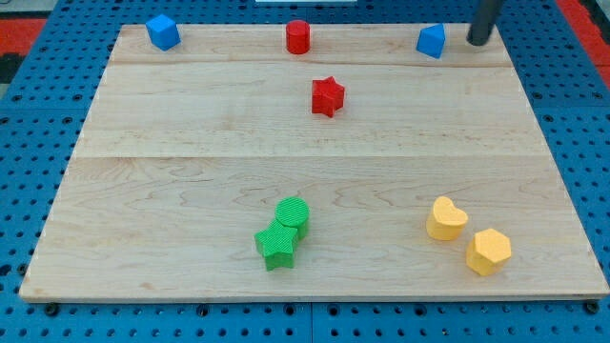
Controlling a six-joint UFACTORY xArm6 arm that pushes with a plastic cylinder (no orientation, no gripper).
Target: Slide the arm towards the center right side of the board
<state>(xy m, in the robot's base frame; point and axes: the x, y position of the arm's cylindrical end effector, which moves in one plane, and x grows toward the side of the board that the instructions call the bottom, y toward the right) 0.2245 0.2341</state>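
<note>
Currently, tip: my tip (477, 42), top right, just right of blue block (432, 41).
Claw: none fitted; bare rod.
Board: wooden board (191, 124).
Centre: red star (327, 96).

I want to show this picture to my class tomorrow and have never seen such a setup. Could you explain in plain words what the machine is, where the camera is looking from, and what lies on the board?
There is one picture, from a camera looking down at a slant on a wooden board; where it is mounted is not recorded. The machine is a robot arm ending in a dark rod. It has no hand, holds nothing and only pushes. My tip is at the view's top right, just right of a blue block, apart from it. Along the top are also a blue cube and a red cylinder, with a red star below. Near the bottom lie a green cylinder touching a green star, and two yellow blocks.
</note>
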